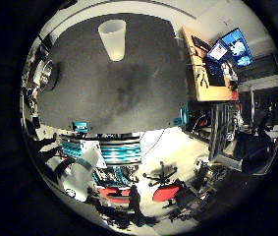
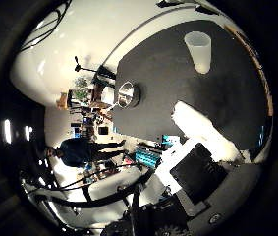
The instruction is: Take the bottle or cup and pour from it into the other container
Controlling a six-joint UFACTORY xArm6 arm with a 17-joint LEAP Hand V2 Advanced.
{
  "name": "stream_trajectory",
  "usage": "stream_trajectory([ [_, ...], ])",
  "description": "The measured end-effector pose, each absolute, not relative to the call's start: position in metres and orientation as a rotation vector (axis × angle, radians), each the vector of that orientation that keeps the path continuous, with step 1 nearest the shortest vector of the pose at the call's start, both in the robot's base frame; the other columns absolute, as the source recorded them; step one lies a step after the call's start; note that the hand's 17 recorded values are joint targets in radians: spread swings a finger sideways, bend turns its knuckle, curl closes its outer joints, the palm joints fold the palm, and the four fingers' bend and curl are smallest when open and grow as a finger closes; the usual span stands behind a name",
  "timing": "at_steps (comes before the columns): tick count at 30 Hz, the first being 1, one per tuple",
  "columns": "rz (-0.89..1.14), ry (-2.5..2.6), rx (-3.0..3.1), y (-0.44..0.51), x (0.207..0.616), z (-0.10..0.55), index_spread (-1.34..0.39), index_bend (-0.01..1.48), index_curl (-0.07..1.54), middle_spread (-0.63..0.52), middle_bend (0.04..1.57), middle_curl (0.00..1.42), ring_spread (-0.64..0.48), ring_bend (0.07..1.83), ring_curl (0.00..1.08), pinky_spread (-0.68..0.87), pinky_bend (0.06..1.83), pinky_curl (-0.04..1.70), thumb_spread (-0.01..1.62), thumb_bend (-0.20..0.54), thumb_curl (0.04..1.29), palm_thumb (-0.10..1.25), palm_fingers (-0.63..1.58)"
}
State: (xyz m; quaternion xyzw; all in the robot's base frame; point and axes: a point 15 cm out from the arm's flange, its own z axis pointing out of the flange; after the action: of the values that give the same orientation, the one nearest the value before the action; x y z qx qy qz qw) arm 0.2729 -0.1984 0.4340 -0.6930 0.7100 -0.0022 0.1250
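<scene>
The hand (image 2: 197,147) hangs above the dark worktop (image 1: 143,98) with nothing in it; the fingers (image 2: 202,128) reach out straight and relaxed. Ahead of them, well apart, the translucent cup (image 2: 198,51) stands upright by the worktop's far edge, its long axis vertical (mouth up, so a side-on grasp looks likely). The steel container (image 2: 127,94) sits off to one side, near another edge, also well apart from the cup.

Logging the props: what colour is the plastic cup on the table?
Translucent white cup, standing on the dark table; clearest in the little finger side palm view.
</scene>
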Motion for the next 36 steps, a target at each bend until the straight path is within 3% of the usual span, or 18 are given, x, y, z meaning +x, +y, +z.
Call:
stream_trajectory([
  [19, -0.007, 2.070, -2.013, -0.199, 0.274, 0.433, -0.33, 0.15, 0.27, -0.03, 0.25, 0.34, 0.14, 0.32, 0.24, 0.45, 0.32, 0.30, 1.08, -0.021, 0.39, 0.86, 0.29],
  [26, 0.061, 2.062, -1.895, -0.219, 0.292, 0.411, -0.29, 0.13, 0.24, 0.02, 0.26, 0.34, 0.16, 0.36, 0.25, 0.44, 0.43, 0.32, 1.05, -0.039, 0.33, 0.63, 0.19],
  [36, -0.037, 2.057, -1.682, -0.276, 0.327, 0.395, -0.27, 0.14, 0.24, 0.04, 0.27, 0.34, 0.16, 0.40, 0.25, 0.44, 0.50, 0.32, 1.03, -0.025, 0.30, 0.56, 0.17],
])
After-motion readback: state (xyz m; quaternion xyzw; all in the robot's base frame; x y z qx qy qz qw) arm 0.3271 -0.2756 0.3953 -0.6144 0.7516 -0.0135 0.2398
